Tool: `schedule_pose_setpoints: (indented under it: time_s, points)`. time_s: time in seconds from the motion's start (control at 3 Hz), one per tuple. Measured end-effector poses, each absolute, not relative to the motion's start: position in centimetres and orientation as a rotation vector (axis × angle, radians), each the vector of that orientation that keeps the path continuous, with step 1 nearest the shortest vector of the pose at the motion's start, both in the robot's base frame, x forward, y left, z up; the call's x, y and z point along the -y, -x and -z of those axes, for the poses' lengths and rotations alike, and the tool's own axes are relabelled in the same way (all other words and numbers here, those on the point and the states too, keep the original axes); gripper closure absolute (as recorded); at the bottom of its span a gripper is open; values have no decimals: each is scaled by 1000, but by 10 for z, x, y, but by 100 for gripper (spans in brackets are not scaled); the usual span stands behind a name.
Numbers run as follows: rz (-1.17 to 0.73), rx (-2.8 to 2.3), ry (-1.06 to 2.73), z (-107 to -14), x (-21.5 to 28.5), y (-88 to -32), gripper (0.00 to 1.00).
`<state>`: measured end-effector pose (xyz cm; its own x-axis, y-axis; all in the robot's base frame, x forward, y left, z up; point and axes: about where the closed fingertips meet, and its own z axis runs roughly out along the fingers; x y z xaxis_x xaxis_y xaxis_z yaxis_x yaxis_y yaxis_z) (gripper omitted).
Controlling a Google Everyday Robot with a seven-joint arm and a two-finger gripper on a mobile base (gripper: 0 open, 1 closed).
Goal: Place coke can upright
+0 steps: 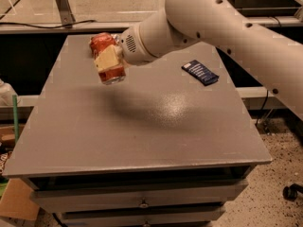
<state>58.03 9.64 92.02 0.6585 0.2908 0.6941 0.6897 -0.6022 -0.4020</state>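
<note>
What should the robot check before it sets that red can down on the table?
1. Grip: the gripper is shut on the coke can, over the far left part of the table: ok.
2. Can upright: it leans a little: not ok.
3. Can resting on the table: it seems to hang above it: not ok.
4. Path clear of the dark blue packet: it lies well off to the right, apart from the can: ok.
5. Right end down: a silver end faces down, but whether it is the top or the bottom: cannot tell.
</note>
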Motion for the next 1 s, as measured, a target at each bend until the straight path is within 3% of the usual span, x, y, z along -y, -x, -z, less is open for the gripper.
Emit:
schedule_pose_setpoints:
  time_s: [1.0]
  points:
    - [822, 1202, 1867, -950, -75, -570, 100]
